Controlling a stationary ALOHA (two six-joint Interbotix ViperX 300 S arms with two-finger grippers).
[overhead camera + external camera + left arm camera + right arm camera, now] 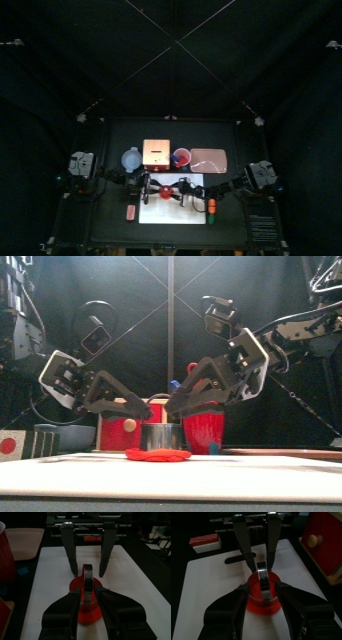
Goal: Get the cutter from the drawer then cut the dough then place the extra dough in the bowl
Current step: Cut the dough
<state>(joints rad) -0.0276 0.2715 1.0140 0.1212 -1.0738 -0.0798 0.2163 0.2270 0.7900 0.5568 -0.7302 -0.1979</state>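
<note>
Nearest, the white cutting board (267,464) carries the flat red dough (158,455), with bare board to its left and right. The round metal cutter (163,436) stands on the dough. The left gripper (88,596) is pinched narrow on it, to press down, I judge. The right gripper (263,588) straddles it wide, likely steadying. Just behind stands the red cup (203,432), crowding the far side. The blue-grey bowl (130,157) waits far left.
</note>
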